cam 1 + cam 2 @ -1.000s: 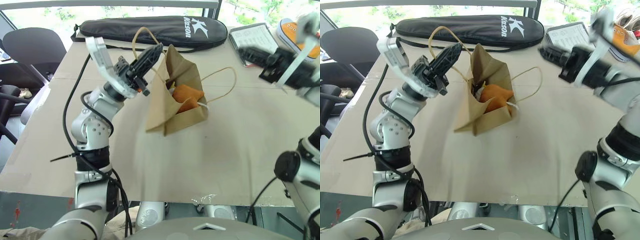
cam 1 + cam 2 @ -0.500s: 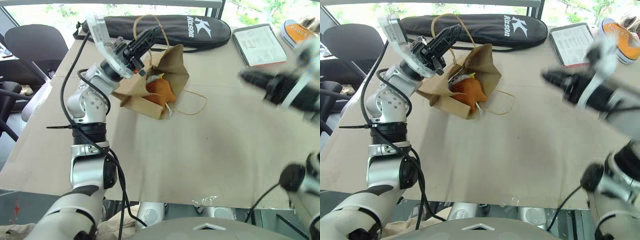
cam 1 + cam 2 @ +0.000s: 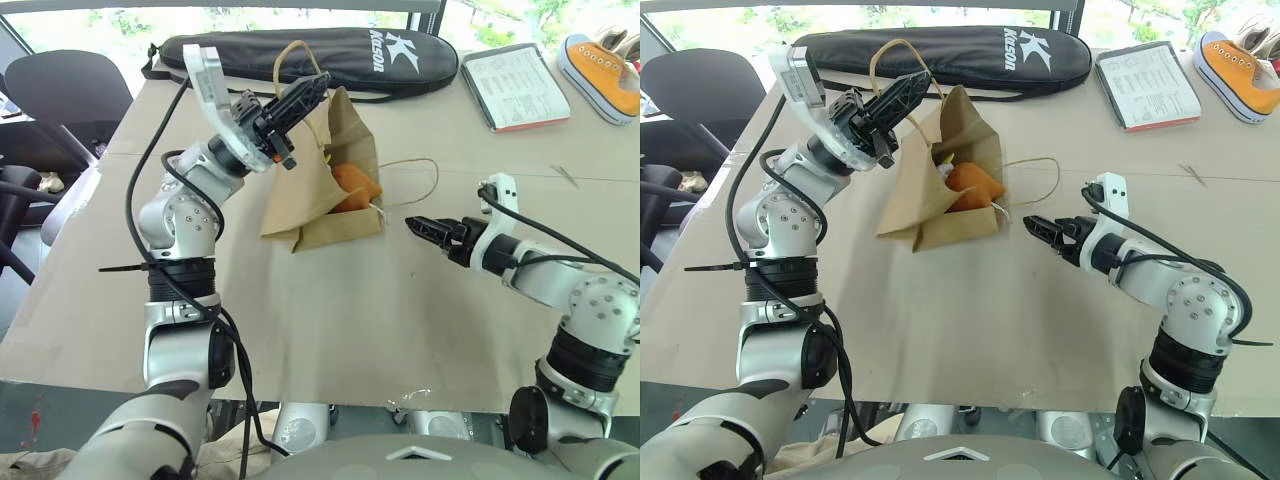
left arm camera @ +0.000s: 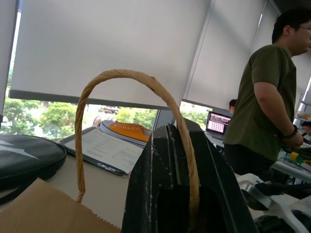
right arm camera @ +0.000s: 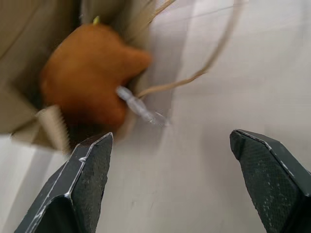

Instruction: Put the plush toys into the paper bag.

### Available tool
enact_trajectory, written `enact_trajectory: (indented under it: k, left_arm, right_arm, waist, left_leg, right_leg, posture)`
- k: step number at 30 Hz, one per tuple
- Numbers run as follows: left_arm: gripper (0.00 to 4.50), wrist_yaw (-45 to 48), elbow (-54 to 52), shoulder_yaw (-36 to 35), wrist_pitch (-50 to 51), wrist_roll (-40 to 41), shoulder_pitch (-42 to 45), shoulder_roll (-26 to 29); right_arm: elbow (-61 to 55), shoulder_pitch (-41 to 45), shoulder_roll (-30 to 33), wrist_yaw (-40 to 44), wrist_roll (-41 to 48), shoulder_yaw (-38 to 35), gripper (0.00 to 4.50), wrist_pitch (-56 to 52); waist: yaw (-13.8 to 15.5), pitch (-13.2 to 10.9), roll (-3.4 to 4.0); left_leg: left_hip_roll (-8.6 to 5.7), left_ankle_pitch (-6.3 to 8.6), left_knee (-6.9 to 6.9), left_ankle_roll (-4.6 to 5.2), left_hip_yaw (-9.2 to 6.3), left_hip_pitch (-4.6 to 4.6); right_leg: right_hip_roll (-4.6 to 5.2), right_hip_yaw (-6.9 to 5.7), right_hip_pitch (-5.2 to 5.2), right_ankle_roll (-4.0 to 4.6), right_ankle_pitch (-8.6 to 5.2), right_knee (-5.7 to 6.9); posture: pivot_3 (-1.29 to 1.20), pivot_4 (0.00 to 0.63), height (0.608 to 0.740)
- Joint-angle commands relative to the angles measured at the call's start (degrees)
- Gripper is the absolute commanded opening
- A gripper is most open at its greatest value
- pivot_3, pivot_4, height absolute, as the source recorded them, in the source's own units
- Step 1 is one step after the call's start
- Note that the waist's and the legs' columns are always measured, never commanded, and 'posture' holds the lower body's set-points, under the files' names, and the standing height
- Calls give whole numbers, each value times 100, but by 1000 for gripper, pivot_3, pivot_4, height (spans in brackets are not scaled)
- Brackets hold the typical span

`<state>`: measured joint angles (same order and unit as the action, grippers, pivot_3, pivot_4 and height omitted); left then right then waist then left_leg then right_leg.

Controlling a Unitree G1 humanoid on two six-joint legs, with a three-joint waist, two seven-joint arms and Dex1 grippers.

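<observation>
The paper bag (image 3: 325,165) is lying tilted on the table (image 3: 330,320), its mouth facing the robot's right side, and everything else is placed here from it. The left gripper (image 3: 305,95) is hanging just above the bag's upper edge with its black fingers pressed together on one twine handle (image 4: 121,77); in the left wrist view the cord is arching up and over the closed fingers (image 4: 175,184). The second handle (image 3: 415,175) is lying slack on the table beside the bag's mouth.

The orange-brown plush toy (image 3: 355,185) is sitting inside the bag at its opening, bulging partly out, and a pale bit of the white plush toy (image 3: 943,170) is peeking out behind it, deeper in the bag. A thin clear cord (image 5: 141,109) is trailing from the mouth onto the table.

The right gripper (image 3: 425,228) is hovering low over the table near the bag's mouth and pointing at it, its jaws standing wide apart and holding nothing; its two fingertips (image 5: 90,170) are framing bare table near the orange toy without touching it.

Beyond the bag, a black zippered case (image 3: 300,55) is lying along the far edge. Further toward the right side from the bag are lying a clipboard of papers (image 3: 515,85) and an orange-and-white sneaker (image 3: 600,70). In the left wrist view a person in an olive shirt (image 4: 265,92) is standing well away from the bag
</observation>
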<state>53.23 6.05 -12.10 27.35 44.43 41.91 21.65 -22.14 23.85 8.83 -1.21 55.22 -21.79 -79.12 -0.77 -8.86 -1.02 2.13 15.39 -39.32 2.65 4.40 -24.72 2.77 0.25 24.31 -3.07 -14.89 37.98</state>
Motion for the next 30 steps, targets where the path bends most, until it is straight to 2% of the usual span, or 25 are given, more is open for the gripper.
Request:
enact_trajectory:
  k: [1,7,8,9,11,12,15,23,26,30]
  left_arm:
    - [0,-45,-494,-165,123,266,-36,84]
    - [0,-159,-738,-273,253,391,-189,168]
    - [0,-189,-767,-276,256,406,-203,164]
    - [0,-221,-800,-281,258,422,-219,153]
    - [0,-282,-874,-284,262,459,-257,140]
    - [0,-310,-908,-288,266,478,-278,135]
    - [0,-364,-984,-327,270,520,-356,152]
    - [0,-463,-1023,-366,250,612,-397,131]
    - [0,-471,-978,-375,232,658,-342,90]
    - [0,-539,-855,-403,239,753,-119,-35]
  right_arm:
    - [477,335,10,296,-205,113,3810,642]
    - [1146,731,86,750,-356,320,3810,1184]
    - [1204,756,92,813,-399,403,3286,1234]
    - [1271,768,92,879,-468,522,3038,1296]
    - [1328,723,122,1083,-600,830,2223,1387]
    - [1334,700,125,1152,-633,917,1609,1430]
    - [1280,659,107,1310,-566,964,165,1506]
    - [1013,475,170,1429,-332,861,70,1457]
    - [711,564,148,1486,85,553,70,1575]
    - [226,933,287,1178,1199,11,70,1494]
  waist:
    - [-11,0,0]
    - [-14,0,0]
    - [-14,0,1]
    - [-14,0,0]
    - [-15,0,0]
    - [-14,0,0]
    - [-11,0,0]
    - [-3,0,0]
    - [-1,0,0]
    - [1,0,0]
  left_leg:
    - [0,0,0,0,1,1]
    - [3,0,2,0,-1,2]
    - [2,0,2,0,1,2]
    - [2,0,2,0,1,1]
    - [2,0,2,0,1,1]
    - [2,0,2,0,1,1]
    - [2,0,2,0,1,1]
    - [2,0,1,-1,0,1]
    - [2,0,0,-1,0,1]
    - [2,0,0,-1,-1,0]
  right_leg:
    - [0,1,0,0,0,2]
    - [-3,-1,0,0,0,0]
    - [-2,0,0,0,0,1]
    - [-2,0,0,0,0,1]
    - [-1,0,0,0,0,1]
    - [-1,-1,0,0,0,1]
    - [-1,-1,0,1,0,1]
    - [0,-2,0,1,0,1]
    - [0,-1,0,1,0,2]
    - [0,-2,0,1,0,3]
  posture:
    - [0,150,740]
    - [0,150,740]
    - [0,150,740]
    - [0,150,740]
    - [0,150,740]
    - [0,150,740]
    - [0,150,740]
    - [0,150,740]
    - [0,150,740]
    - [0,150,740]
